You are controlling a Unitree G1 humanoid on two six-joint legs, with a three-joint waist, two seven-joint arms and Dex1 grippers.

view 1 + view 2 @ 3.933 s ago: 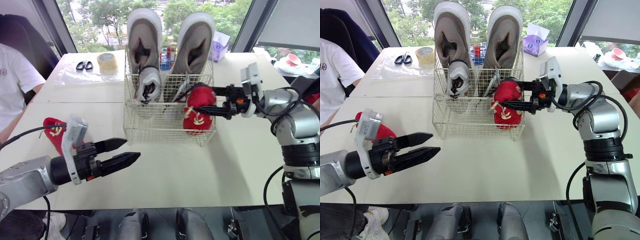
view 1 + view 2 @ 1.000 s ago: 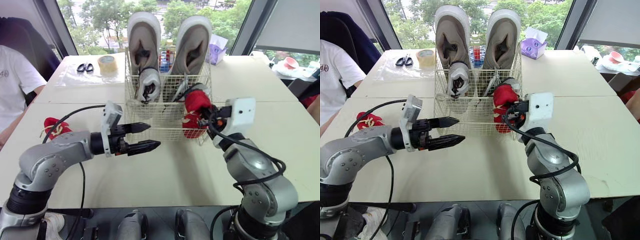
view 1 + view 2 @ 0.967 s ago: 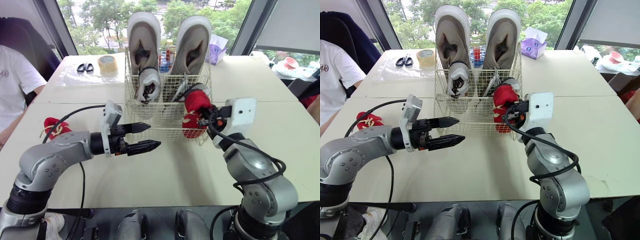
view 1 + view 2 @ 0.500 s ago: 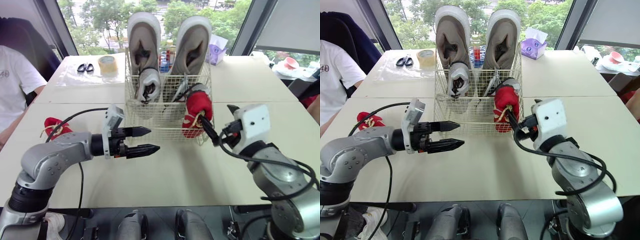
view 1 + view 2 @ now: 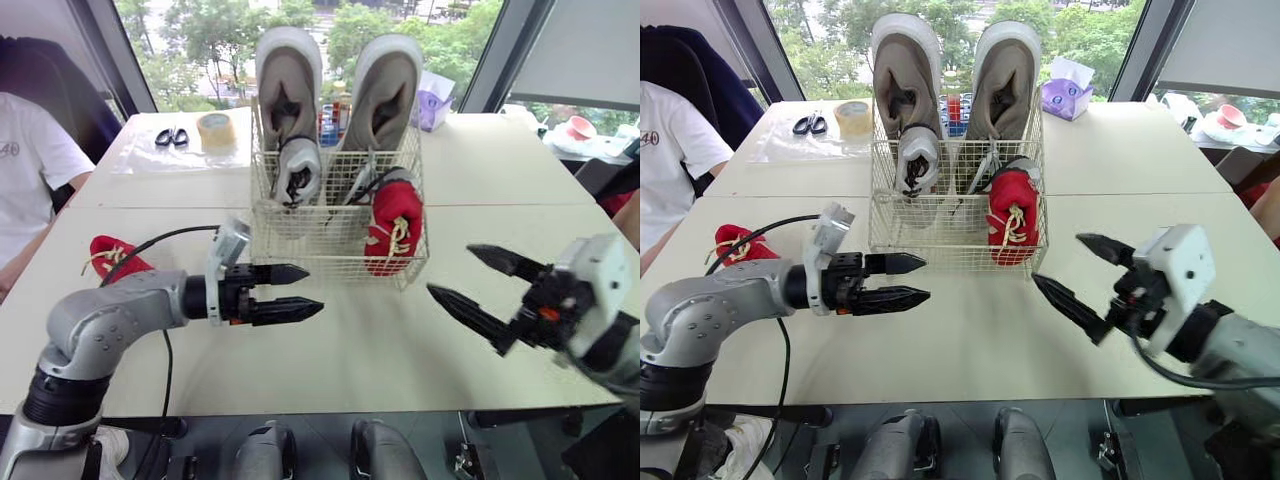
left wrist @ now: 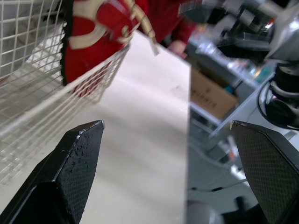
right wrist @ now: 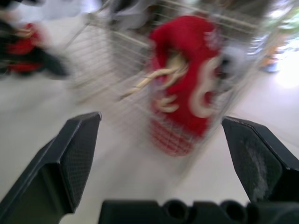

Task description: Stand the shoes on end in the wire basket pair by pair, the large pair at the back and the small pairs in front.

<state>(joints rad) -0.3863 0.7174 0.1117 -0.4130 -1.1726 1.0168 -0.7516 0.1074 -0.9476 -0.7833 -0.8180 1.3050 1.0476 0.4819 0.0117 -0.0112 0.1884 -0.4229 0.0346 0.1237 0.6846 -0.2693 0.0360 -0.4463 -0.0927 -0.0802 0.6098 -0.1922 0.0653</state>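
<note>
Two large shoes (image 5: 288, 85) stand at the back of the wire basket (image 5: 335, 262), one red shoe (image 5: 395, 225) in its front right corner. A second red shoe (image 5: 112, 257) lies by the tabletop's (image 5: 360, 350) left edge. The left hand (image 5: 312, 290) and the right hand (image 5: 450, 270) are wide open, both empty.

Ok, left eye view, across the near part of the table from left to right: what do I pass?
Loose red shoe on the table → left end effector, open → red shoe on end in the wire basket → right end effector, open.

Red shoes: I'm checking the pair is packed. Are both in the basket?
No: one red shoe stands in the basket; the other red shoe lies on the table.
</note>
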